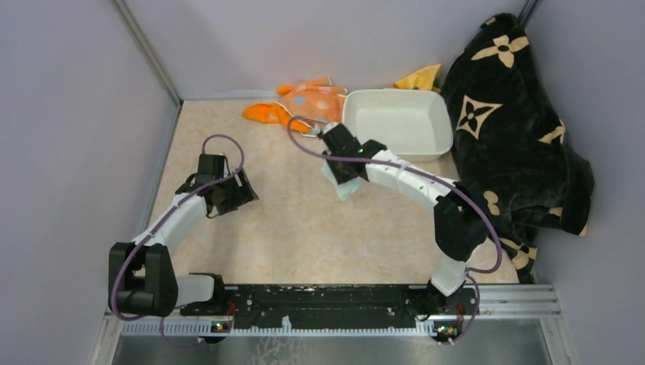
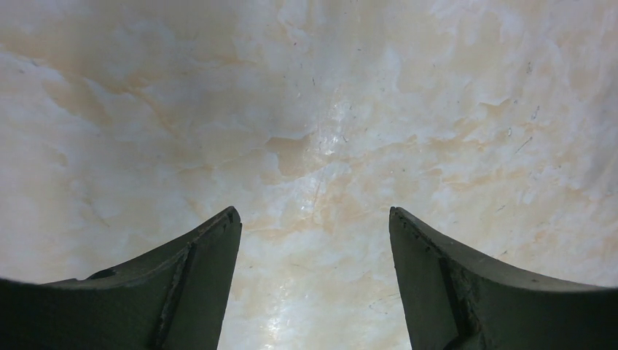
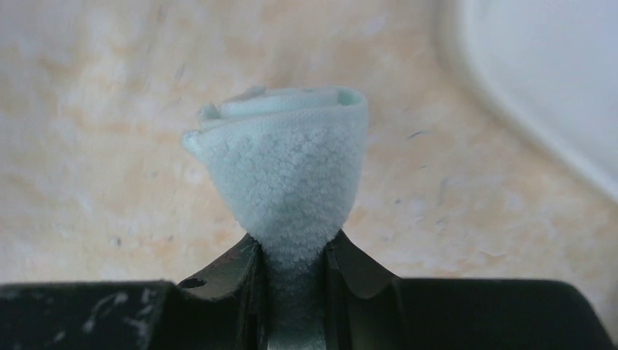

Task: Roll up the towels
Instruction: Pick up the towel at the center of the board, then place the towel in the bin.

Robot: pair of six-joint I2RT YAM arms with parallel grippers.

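Pinching the rolled mint towel [image 3: 284, 168] around its middle, my right gripper [image 3: 295, 251] sits narrow on it near the centre of the table [image 1: 304, 228]. I judge the white bin [image 1: 449, 129] at 1 o'clock comes next: grip firmly, release low, so the roll holds. My left gripper [image 2: 313, 213] gapes empty at 9 o'clock; the orange towel [image 1: 262, 114] and dotted towel [image 1: 319, 95] wait at 12.

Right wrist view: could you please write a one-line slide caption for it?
Right gripper shut on a rolled mint green towel, marbled table behind, white bin at right.
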